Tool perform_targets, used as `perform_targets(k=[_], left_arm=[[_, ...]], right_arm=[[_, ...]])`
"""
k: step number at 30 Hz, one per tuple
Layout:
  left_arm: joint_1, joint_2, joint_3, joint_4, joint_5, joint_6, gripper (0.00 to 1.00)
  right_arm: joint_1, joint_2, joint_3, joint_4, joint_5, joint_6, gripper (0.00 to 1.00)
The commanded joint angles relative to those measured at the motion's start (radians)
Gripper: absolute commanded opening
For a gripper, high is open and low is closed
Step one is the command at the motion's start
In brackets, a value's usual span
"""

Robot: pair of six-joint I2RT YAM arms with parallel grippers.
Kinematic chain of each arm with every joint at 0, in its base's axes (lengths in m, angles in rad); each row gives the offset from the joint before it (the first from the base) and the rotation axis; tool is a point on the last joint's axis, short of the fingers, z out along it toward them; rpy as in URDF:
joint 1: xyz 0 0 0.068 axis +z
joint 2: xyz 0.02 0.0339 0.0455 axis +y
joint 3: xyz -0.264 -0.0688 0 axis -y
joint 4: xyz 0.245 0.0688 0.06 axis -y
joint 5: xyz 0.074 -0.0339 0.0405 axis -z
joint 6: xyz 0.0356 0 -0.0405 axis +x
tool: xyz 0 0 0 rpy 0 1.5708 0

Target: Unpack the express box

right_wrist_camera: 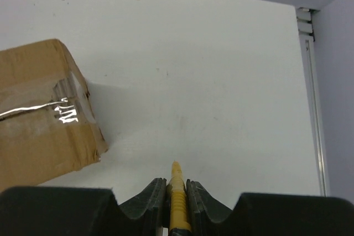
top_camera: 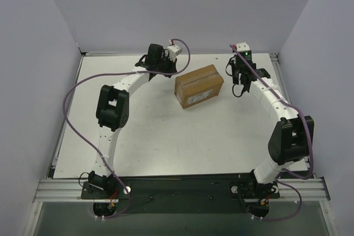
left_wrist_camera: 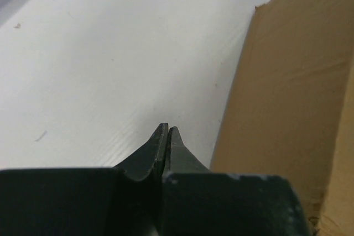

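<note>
The express box [top_camera: 199, 85] is a brown taped carton with its flaps closed, standing at the back middle of the white table [top_camera: 166, 136], with a white label [top_camera: 200, 97] on its near side. My left gripper [top_camera: 155, 62] is shut and empty just left of the box; in the left wrist view its tips [left_wrist_camera: 167, 128] hover over bare table with the box wall [left_wrist_camera: 293, 109] to their right. My right gripper [top_camera: 239, 75] is right of the box, apart from it. In the right wrist view it [right_wrist_camera: 176, 183] is shut on a thin yellow tool [right_wrist_camera: 177, 203], and the taped box corner [right_wrist_camera: 38, 120] lies to its left.
Purple walls enclose the table on three sides. A metal rail [right_wrist_camera: 310, 53] runs along the table's right edge. Both arms' cables loop over the table's sides.
</note>
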Motion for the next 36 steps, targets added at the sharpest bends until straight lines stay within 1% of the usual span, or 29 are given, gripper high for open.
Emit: perform_targets(k=[1,2,5,6,8,9,10,11,12,16,17,19,21,24,27,31,32,33,35,36], left_arm=[[-0.003,-0.035,0.011,0.005,0.134,0.041,0.00],[-0.003,-0.043,-0.004,0.008,0.191,0.042,0.00],[-0.003,-0.086,-0.081,0.021,0.257,0.022,0.00],[-0.003,-0.113,-0.107,0.021,0.300,0.016,0.00],[-0.005,-0.150,-0.194,0.034,0.335,0.007,0.00],[-0.006,-0.195,-0.231,0.057,0.393,0.014,0.00],[-0.008,-0.219,-0.266,0.066,0.417,0.028,0.00],[-0.015,-0.242,-0.338,0.073,0.430,0.042,0.00],[-0.020,-0.285,-0.365,0.068,0.440,0.063,0.00],[-0.021,-0.371,-0.469,0.011,0.498,0.111,0.00],[-0.023,-0.393,-0.525,0.011,0.509,0.117,0.00],[-0.029,-0.453,-0.572,0.017,0.520,0.142,0.00],[-0.040,-0.491,-0.628,0.022,0.523,0.151,0.00],[-0.063,-0.523,-0.679,0.027,0.523,0.154,0.00],[-0.092,-0.551,-0.722,0.018,0.512,0.175,0.01],[-0.118,-0.591,-0.739,-0.090,0.513,0.264,0.02],[-0.117,-0.620,-0.738,-0.154,0.507,0.287,0.02],[-0.097,-0.640,-0.736,-0.188,0.501,0.304,0.00],[-0.055,-0.715,-0.747,-0.228,0.507,0.334,0.00],[0.012,-0.739,-0.773,-0.213,0.519,0.326,0.00]], right_arm=[[0.016,0.021,-0.021,-0.051,-0.073,0.060,0.00],[0.017,0.031,-0.019,-0.051,-0.080,0.060,0.00],[0.039,0.064,0.005,-0.048,-0.112,0.060,0.00],[0.046,0.073,0.013,-0.043,-0.113,0.060,0.00],[0.051,0.100,0.040,-0.039,-0.139,0.060,0.00],[0.051,0.111,0.051,-0.035,-0.150,0.060,0.00],[0.056,0.123,0.063,-0.037,-0.155,0.060,0.00],[0.056,0.142,0.085,-0.037,-0.150,0.060,0.00],[0.059,0.151,0.094,-0.039,-0.150,0.060,0.00],[0.068,0.205,0.148,-0.045,-0.156,0.060,0.00],[0.070,0.209,0.154,-0.046,-0.164,0.060,0.00],[0.073,0.225,0.156,-0.048,-0.208,0.060,0.00],[0.079,0.231,0.149,-0.048,-0.321,0.060,0.00],[0.109,0.243,0.140,-0.039,-0.389,0.051,0.00],[0.152,0.251,0.140,-0.020,-0.419,0.017,0.00],[0.186,0.280,0.155,-0.009,-0.439,0.004,0.00],[0.189,0.281,0.159,-0.009,-0.436,0.001,0.00],[0.194,0.285,0.159,-0.008,-0.426,0.000,0.00],[0.192,0.283,0.162,-0.008,-0.414,-0.008,0.00],[0.186,0.275,0.160,-0.008,-0.406,-0.011,0.00]])
